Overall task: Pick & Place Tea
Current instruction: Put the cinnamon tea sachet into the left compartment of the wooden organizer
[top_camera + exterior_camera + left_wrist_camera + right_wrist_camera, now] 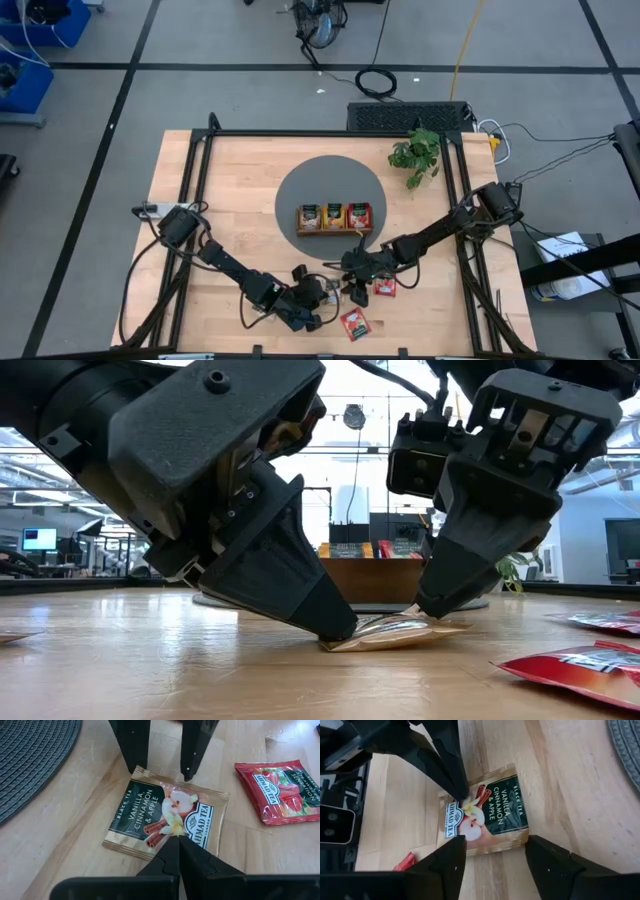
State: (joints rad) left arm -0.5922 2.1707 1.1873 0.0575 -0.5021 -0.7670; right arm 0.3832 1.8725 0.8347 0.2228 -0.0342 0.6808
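A dark green tea sachet (165, 817) printed "Vanilla Cinnamon & Apple" lies flat on the wooden table near its front edge, between my two grippers. My left gripper (177, 839) is shut, with its tip down on the sachet. My right gripper (495, 845) stands open at the sachet's opposite edge, a finger on each side of that edge's middle. In the low view the sachet (400, 632) shows gold between the two gripper tips. Two red sachets (385, 288) (355, 323) lie loose nearby. My left gripper presses its shut fingertips (462, 795) down on the sachet's printed face (172, 827), beside the white label. It slants down from the table's left. The sachet lies on the table under it. My right gripper's open fingertips (187, 775) meet the sachet's edge (165, 776) farthest from the left gripper, one at a corner, one near the edge's middle. They slant down from the table's right. Nothing is pinched between them.
A wooden tray (334, 232) holding upright sachets stands on a round grey mat (300, 180) mid-table. A small green plant (418, 152) stands at the far right. The red sachet (277, 790) lies close beside the green one.
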